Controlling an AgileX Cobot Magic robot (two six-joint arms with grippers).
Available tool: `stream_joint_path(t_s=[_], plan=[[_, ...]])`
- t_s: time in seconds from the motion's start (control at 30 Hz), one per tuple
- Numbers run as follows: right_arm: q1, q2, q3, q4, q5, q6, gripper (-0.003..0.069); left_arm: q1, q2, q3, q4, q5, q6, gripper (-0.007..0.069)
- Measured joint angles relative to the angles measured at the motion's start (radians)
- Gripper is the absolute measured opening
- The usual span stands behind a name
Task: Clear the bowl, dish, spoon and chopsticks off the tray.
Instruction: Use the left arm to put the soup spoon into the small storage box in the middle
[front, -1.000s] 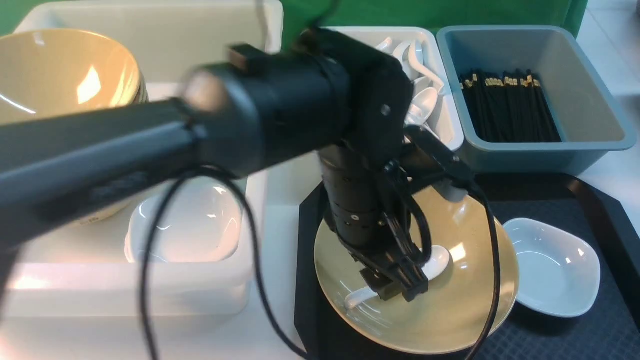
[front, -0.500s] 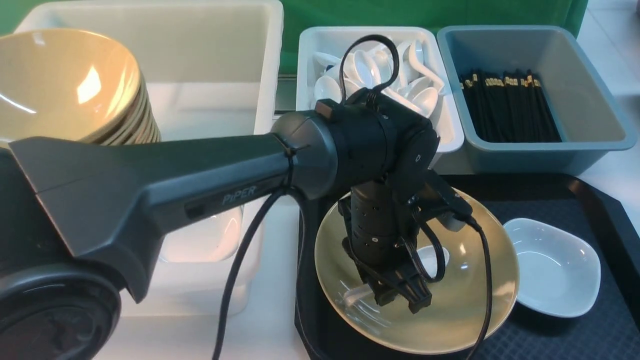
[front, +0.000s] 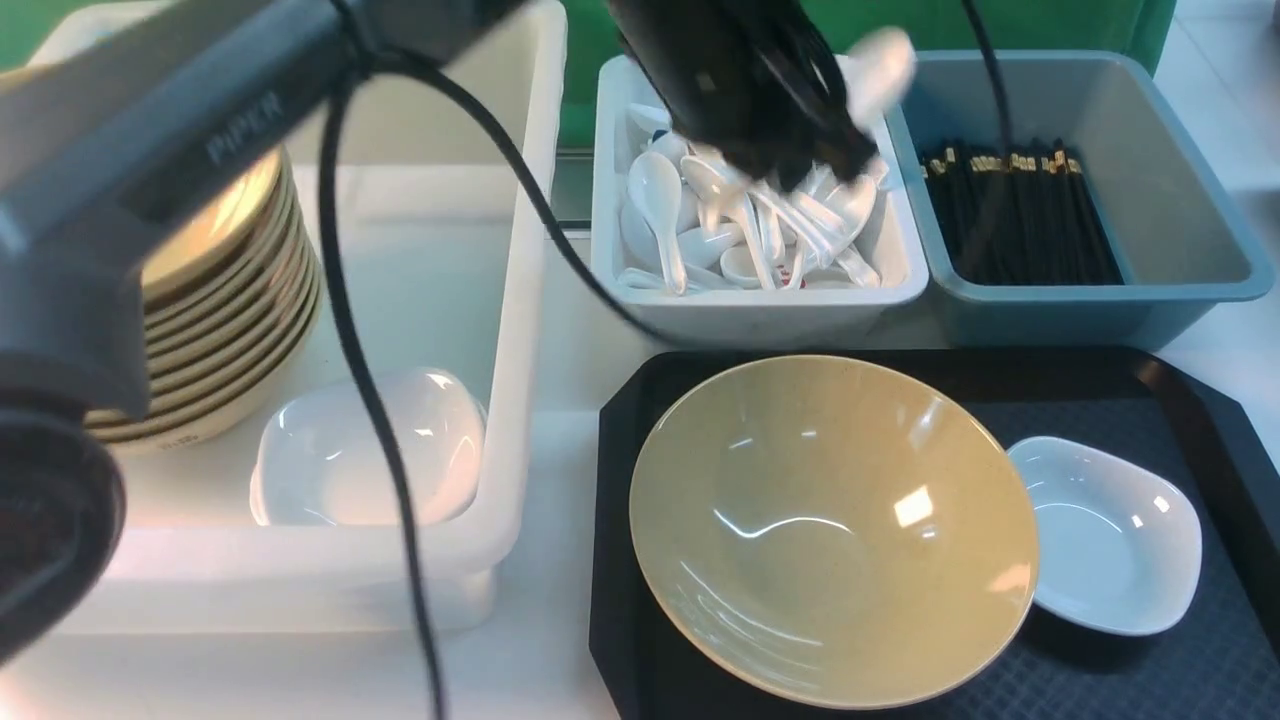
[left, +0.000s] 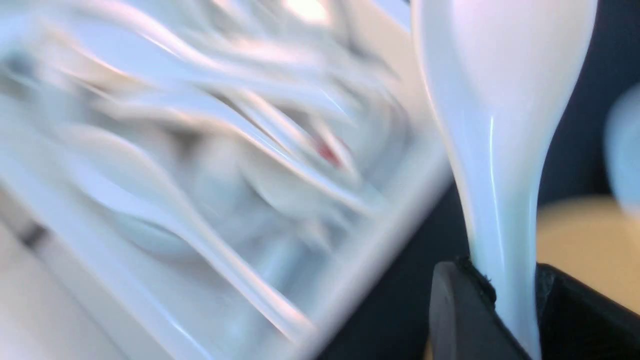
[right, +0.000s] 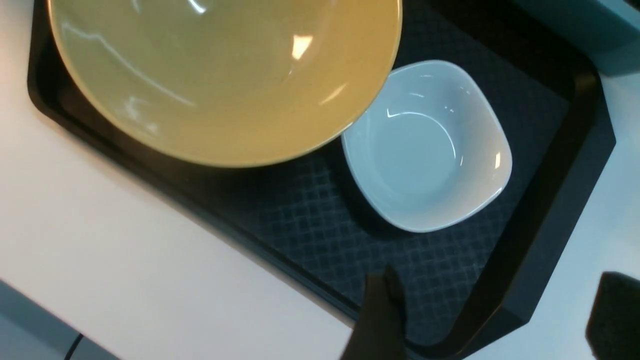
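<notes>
Dark grey arm (front: 130, 140) lettered PIPER, black wrist (front: 720, 80), looping black cable (front: 327, 200).

The bowl (front: 830, 530) sits on the tray (front: 1080, 395), the dish (front: 1105, 535) just right of it. Behind the tray stand the spoon tub (front: 750, 315) and, to its right, the chopstick tub (front: 1100, 315); the spoon (front: 882, 62) hangs above them.
</notes>
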Motion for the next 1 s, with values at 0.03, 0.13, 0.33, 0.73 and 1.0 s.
stream_joint_path(t_s=[0.03,0.13,0.33,0.73,1.0], plan=[[0.0,0.0,0.0,0.0,-0.014,0.0,0.0542,0.038,0.028,-0.014,-0.002,-0.094,-0.029,0.0071],[0.0,0.0,0.0,0.0,-0.025,0.002,0.0542,0.086,0.103,-0.018,-0.002,-0.262,-0.06,0.0076],[0.0,0.0,0.0,0.0,-0.02,0.024,0.0542,0.112,0.221,-0.018,-0.002,-0.423,-0.07,0.0211],[0.0,0.0,0.0,0.0,0.005,0.004,0.0542,0.105,0.079,-0.013,0.006,0.116,0.002,0.0573],[0.0,0.0,0.0,0.0,-0.037,-0.003,0.0542,0.041,-0.005,0.134,-0.01,0.173,0.043,0.0578]])
